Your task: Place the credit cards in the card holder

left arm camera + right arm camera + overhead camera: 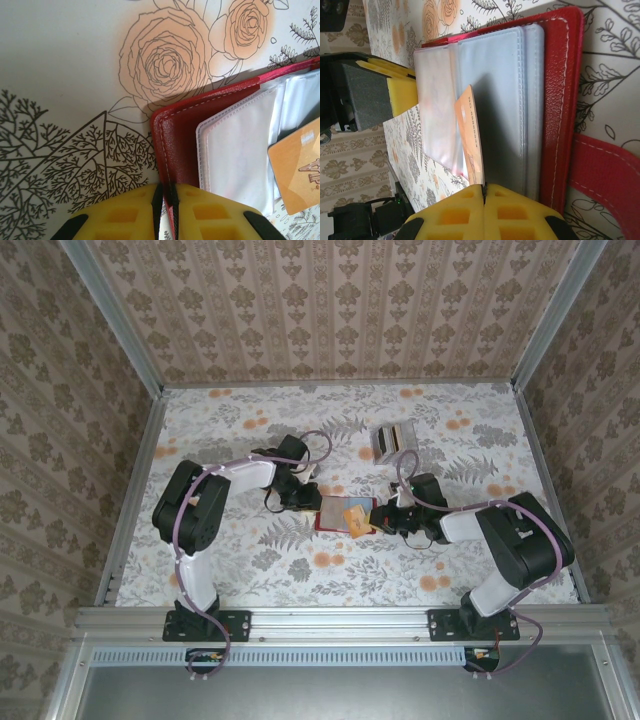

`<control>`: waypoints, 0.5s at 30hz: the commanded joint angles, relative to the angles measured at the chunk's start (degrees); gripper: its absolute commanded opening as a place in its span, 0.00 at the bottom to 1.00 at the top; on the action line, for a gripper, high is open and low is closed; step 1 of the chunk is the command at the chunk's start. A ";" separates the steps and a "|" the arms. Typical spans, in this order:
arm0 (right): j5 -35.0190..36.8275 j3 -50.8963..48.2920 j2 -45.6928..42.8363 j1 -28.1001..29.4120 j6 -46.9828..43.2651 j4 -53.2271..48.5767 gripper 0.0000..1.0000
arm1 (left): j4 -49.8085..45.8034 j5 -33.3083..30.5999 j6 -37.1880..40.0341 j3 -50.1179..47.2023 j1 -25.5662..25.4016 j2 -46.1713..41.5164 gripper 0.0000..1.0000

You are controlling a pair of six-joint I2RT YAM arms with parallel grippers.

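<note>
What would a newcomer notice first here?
The red card holder lies open mid-table, the left gripper pinching its cover edge. The right gripper holds a yellow card on edge over the clear sleeves. A clear striped box sits farther back.

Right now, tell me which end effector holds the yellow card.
The right end effector, shut on the yellow card; the left end effector pinches the red card holder by its cover instead.

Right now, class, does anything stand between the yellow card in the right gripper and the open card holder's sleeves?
Nothing visible does. The yellow card, pinched in the right gripper, stands on edge at the clear sleeves of the card holder. The left gripper clamps the holder's cover edge, clear of the card.
</note>
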 commanded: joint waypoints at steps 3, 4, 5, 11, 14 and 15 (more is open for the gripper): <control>1.43 1.25 2.69 0.03 1.37 0.29 0.00 | -4.64 -1.18 -0.51 -2.48 -0.65 1.23 0.18; 1.43 1.50 2.80 0.11 1.33 0.31 0.00 | -4.50 -1.12 -0.51 -2.44 -0.65 1.19 0.18; 1.53 1.68 2.95 0.18 1.44 0.33 0.00 | -4.62 -1.10 -0.39 -2.50 -0.72 1.28 0.18; 1.60 2.93 3.73 0.38 1.86 0.69 0.00 | -4.58 -0.89 -0.34 -2.44 -0.91 1.37 0.17; 1.95 3.41 4.12 0.47 2.55 1.31 0.00 | -4.55 -0.92 -0.33 -2.45 -0.91 1.32 0.17; 2.18 3.54 4.21 0.42 2.80 1.50 0.00 | -4.64 -0.95 -0.33 -2.43 -0.91 1.27 0.17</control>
